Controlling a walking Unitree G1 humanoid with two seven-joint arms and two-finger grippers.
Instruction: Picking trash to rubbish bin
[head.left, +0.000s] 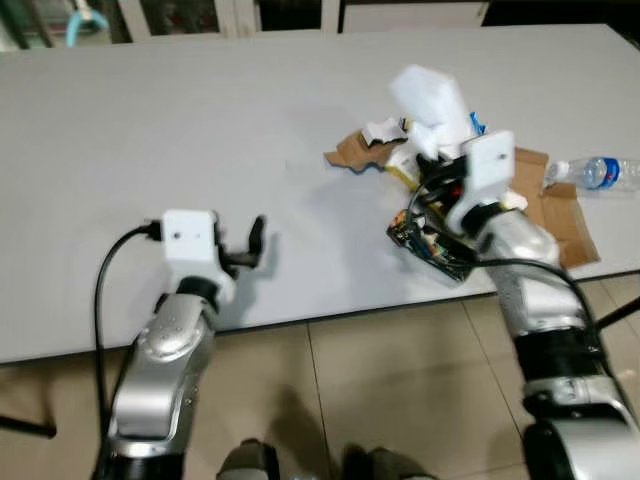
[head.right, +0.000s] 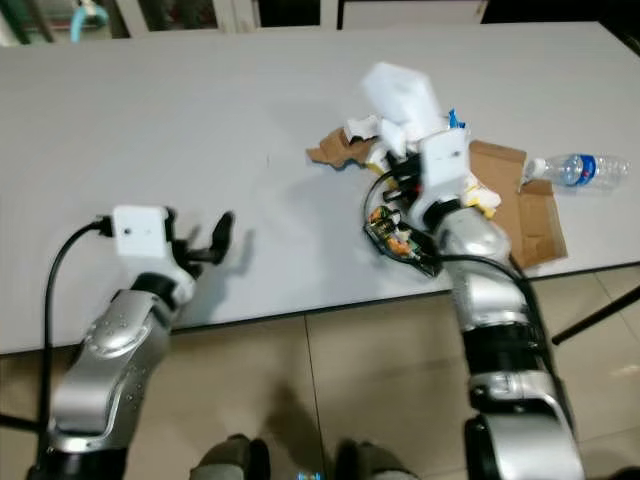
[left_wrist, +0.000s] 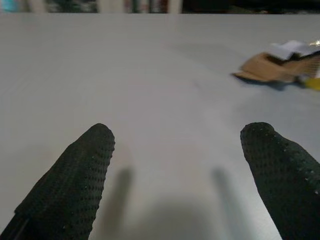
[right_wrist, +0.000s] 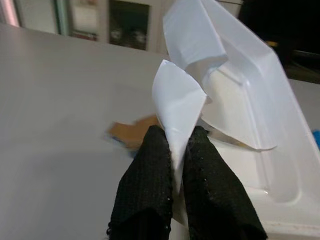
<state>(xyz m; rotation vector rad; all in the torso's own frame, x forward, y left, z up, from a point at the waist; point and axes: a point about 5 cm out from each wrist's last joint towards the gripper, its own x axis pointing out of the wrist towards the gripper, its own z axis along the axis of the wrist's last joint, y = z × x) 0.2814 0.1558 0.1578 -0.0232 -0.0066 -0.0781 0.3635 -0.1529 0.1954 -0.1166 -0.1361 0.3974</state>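
Note:
A heap of trash lies on the grey table at the right: torn brown cardboard, a dark crumpled wrapper at the table's front edge, and a white plastic container. My right gripper is shut on a folded flap of the white container, which it holds raised above the heap. Over bare table at the front left, my left gripper stands open with nothing between its fingers.
A flat cardboard sheet and a clear plastic water bottle lie at the table's right end. Tiled floor runs below the front edge. Cabinets line the far side of the table.

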